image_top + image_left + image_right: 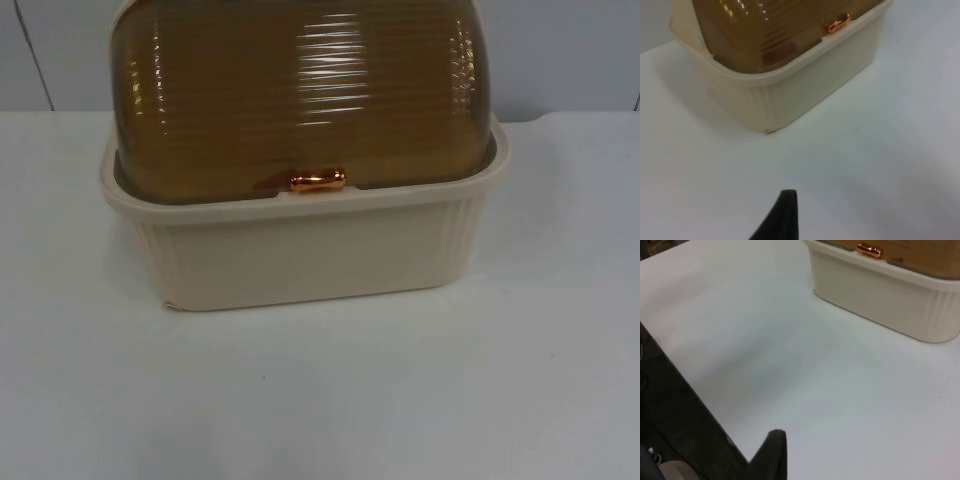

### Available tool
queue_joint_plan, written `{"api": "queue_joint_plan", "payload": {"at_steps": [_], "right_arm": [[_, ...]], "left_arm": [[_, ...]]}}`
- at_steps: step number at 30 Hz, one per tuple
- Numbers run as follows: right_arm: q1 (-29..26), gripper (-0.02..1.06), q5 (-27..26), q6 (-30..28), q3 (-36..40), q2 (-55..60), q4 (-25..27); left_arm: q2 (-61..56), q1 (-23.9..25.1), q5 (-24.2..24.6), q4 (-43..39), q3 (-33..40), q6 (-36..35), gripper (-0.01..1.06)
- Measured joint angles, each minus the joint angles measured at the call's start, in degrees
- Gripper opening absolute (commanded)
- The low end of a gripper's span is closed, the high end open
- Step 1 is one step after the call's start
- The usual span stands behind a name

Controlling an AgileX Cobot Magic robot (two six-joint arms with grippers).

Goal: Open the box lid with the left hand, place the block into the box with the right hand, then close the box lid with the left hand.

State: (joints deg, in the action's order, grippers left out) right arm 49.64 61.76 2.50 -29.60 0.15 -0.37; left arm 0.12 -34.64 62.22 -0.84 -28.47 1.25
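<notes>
The box (300,250) is cut off in every view. From above, the top of its amber lid (300,90) runs past the picture's edge — the back rim sits hidden behind it. Something reddish (779,54) shows dimly through the lid in the left wrist view, too murky to name. Of the left gripper (782,212) and the right gripper (772,452) one dark fingertip each shows — jaw spacing can't be told.
</notes>
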Motion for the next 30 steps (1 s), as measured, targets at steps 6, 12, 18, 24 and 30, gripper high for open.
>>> {"api": "queue_joint_plan", "payload": {"at_steps": [6,12,18,24,30], "right_arm": [[0.0,1.05,0.0,0.0,0.0,0.0,0.0],[0.0,1.05,0.0,0.0,0.0,0.0,0.0],[0.0,1.05,0.0,0.0,0.0,0.0,0.0],[-0.6,1.05,0.0,0.0,0.0,0.0,0.0],[-11.2,1.05,0.0,0.0,0.0,0.0,0.0]], "left_arm": [[0.0,0.0,0.0,0.0,0.0,-0.1,1.05],[0.0,0.0,0.0,0.0,0.0,-0.1,1.05],[0.0,0.0,0.0,0.0,0.0,-0.1,1.05],[0.0,0.0,0.0,0.0,0.0,-0.1,1.05],[0.0,0.0,0.0,0.0,0.0,-0.1,1.05]]}}
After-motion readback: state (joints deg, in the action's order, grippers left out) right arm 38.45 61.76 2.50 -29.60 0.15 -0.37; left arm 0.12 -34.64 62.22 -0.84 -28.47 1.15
